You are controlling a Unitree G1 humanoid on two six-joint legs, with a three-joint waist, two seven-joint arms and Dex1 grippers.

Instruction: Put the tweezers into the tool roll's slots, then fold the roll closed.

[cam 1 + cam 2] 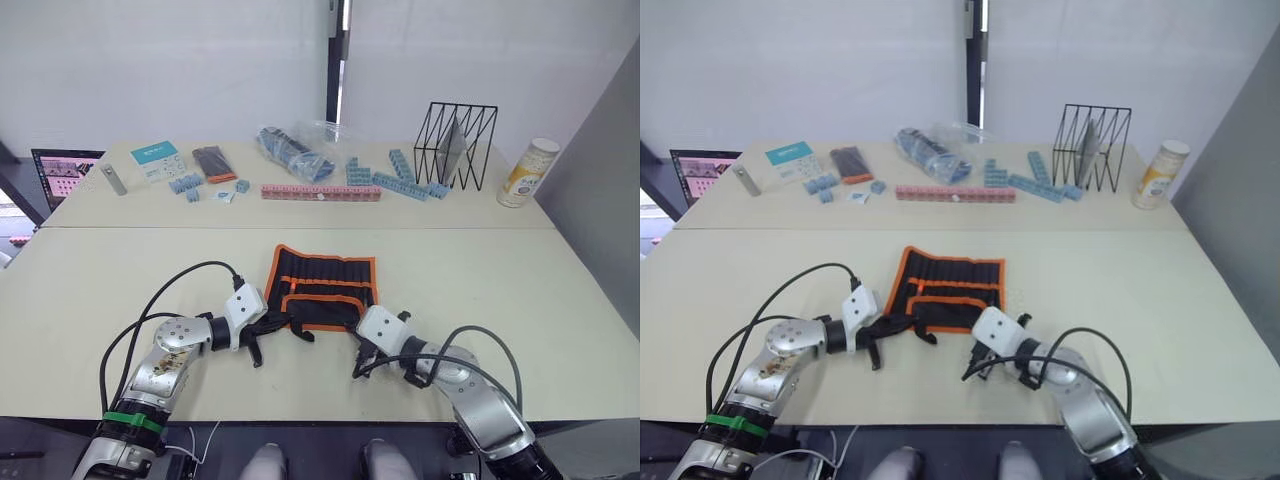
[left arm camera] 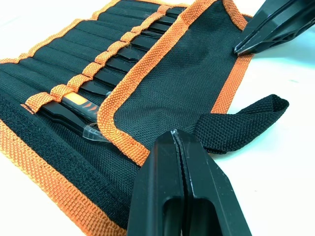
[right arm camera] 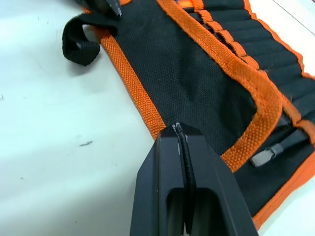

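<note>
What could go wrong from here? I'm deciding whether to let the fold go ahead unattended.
Both grippers, left and right, are shut at the near edge of the tool roll, seemingly not gripping any fabric. They may slide off rather than lift the flap.

The loose black strap lies beside the left gripper and could snag it.

The tweezers sit in the slots with ends exposed; a rough fold might shake them loose.

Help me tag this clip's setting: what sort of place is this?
Probably an indoor lab or test room: plain white walls, pale tables, and on the far one assorted props: blue blocks, a black wire rack, a monitor at the edge.
</note>
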